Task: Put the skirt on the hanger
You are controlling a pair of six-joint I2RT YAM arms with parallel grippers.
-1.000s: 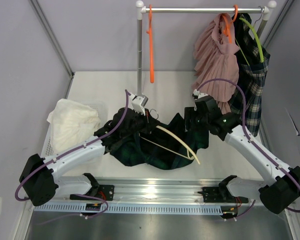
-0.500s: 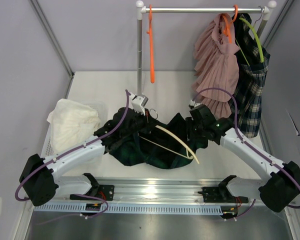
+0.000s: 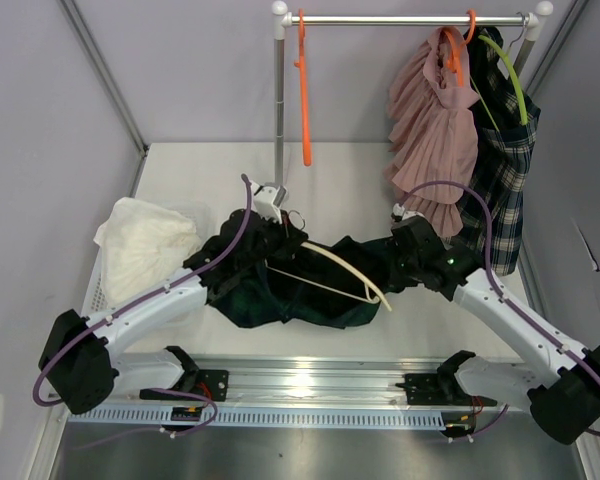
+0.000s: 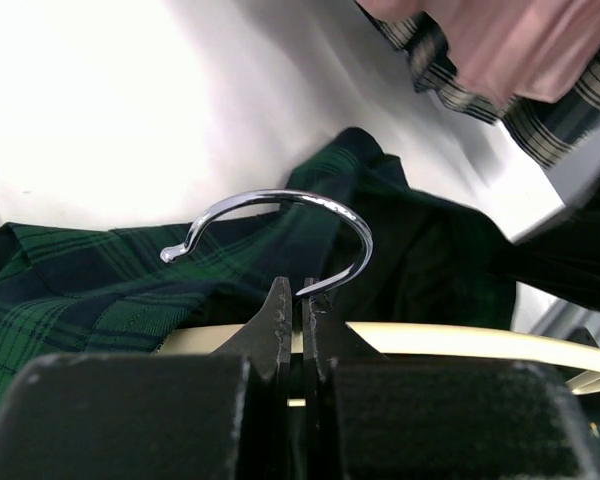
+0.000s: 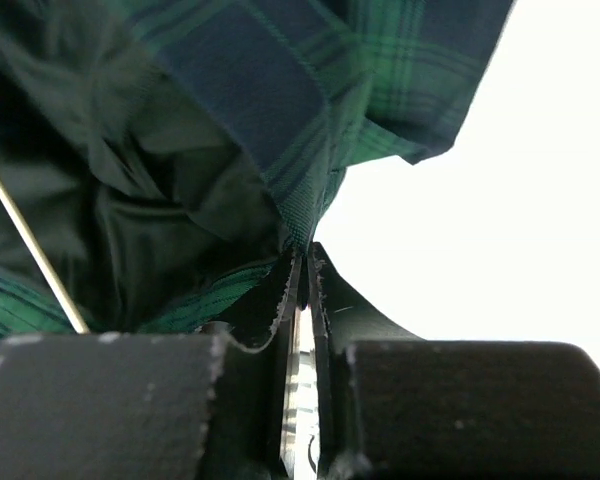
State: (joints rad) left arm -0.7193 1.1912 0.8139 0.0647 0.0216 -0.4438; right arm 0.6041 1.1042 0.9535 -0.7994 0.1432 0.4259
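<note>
Green-and-navy plaid skirt is bunched in a heap on the table. It sits about mid-width, closer to the near edge than the far one.

Cream hanger lies across the top of the heap. One arm end sticks out of the fabric on the right, toward the near edge. Its thin lower bar runs over the dark lining.

Left gripper: jaws pinched tight on the hanger at the base of the chrome hook. The hook curls free above the fingertips. This grip sits at the far side of the heap.

Right gripper: jaws down to a sliver, with a fold of the skirt's edge running into the tips. It reads as clamped on fabric at the right end of the heap, and bare table shows just beside it.

White cloth is piled at the left edge, just beside the skirt.

Rail spans the far edge. On it:
- a bare orange hanger toward the left
- a pink garment toward the right
- a dark plaid one on a lime hanger, next to the pink one at the far-right corner
</note>
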